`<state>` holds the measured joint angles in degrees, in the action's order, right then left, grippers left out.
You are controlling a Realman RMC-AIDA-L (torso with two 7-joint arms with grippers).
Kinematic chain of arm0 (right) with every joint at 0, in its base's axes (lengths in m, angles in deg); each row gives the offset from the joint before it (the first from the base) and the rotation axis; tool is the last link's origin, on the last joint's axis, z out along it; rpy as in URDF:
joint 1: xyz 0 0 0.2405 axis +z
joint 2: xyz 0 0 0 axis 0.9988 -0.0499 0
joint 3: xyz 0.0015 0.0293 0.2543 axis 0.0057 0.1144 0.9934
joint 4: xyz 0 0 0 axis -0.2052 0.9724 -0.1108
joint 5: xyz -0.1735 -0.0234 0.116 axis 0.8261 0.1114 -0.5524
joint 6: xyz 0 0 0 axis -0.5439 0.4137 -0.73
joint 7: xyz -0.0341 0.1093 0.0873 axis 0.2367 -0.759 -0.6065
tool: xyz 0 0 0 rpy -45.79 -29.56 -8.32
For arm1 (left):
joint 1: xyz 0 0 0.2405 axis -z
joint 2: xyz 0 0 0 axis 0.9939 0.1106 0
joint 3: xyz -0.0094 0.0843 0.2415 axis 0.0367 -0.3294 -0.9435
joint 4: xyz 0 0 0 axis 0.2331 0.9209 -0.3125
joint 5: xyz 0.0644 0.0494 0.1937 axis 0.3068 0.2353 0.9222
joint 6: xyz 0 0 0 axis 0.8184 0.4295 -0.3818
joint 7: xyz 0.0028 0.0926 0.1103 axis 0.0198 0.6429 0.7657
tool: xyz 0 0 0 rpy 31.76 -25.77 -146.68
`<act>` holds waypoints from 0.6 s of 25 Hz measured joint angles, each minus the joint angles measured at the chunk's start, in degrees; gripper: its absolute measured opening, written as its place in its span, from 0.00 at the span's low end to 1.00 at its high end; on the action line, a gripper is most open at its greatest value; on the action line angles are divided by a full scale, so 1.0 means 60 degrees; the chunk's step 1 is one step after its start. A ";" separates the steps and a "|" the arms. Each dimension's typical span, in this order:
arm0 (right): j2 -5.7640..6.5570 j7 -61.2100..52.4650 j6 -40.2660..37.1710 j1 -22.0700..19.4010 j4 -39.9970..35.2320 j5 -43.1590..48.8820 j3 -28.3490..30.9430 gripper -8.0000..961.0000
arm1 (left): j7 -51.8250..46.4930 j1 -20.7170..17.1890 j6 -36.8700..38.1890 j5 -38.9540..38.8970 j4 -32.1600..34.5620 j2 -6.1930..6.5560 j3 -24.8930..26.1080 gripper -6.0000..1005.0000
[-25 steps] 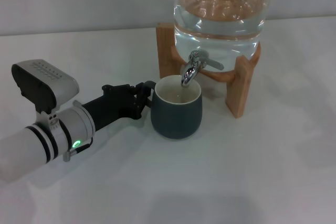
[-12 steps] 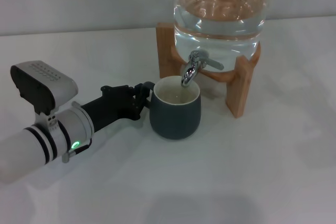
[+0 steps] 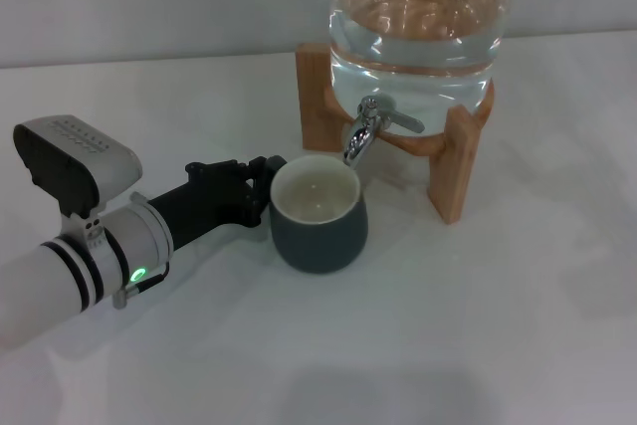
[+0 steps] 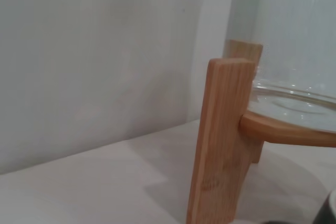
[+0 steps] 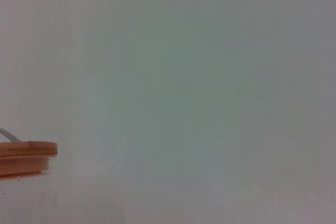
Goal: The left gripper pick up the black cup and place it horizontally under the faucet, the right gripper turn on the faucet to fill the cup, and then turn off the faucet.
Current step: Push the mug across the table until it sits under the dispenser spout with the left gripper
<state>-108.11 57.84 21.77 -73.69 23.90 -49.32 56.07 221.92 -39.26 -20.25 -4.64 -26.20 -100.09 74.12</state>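
Note:
The black cup [image 3: 318,214], dark outside and cream inside, stands on the white table just left of and in front of the faucet [image 3: 370,128]. It leans slightly and looks empty. The spout tip hangs over the cup's far right rim. My left gripper [image 3: 265,186] reaches in from the left and is shut at the cup's handle side; the handle itself is hidden behind the fingers. A dark sliver of the cup [image 4: 331,211] shows in the left wrist view. The faucet's lever points right. My right gripper is out of view.
The glass water jar [image 3: 418,17] sits in a wooden stand [image 3: 460,161] behind the cup. The left wrist view shows a stand leg [image 4: 220,140] close by and the jar [image 4: 294,35]. White table [image 3: 448,345] spreads in front.
The left gripper has drawn back to the left and toward me, taking the cup with it. The cup has shifted from directly under the spout to just left of it.

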 joint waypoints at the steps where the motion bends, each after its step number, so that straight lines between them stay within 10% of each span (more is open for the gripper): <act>1: 0.0000 0.0000 -0.0004 0.0004 0.0000 0.0000 0.0000 0.88 | -0.0009 -0.0001 0.0000 0.0000 0.0001 0.0001 0.0000 0.14; 15: 0.0000 0.0000 -0.0012 0.0020 0.0000 0.0000 0.0000 0.88 | -0.0039 0.0013 0.0139 -0.0001 0.0004 0.0006 -0.0002 0.25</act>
<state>-108.11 57.84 21.70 -73.57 23.90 -49.32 56.07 221.68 -39.19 -19.41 -4.65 -26.17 -100.05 74.12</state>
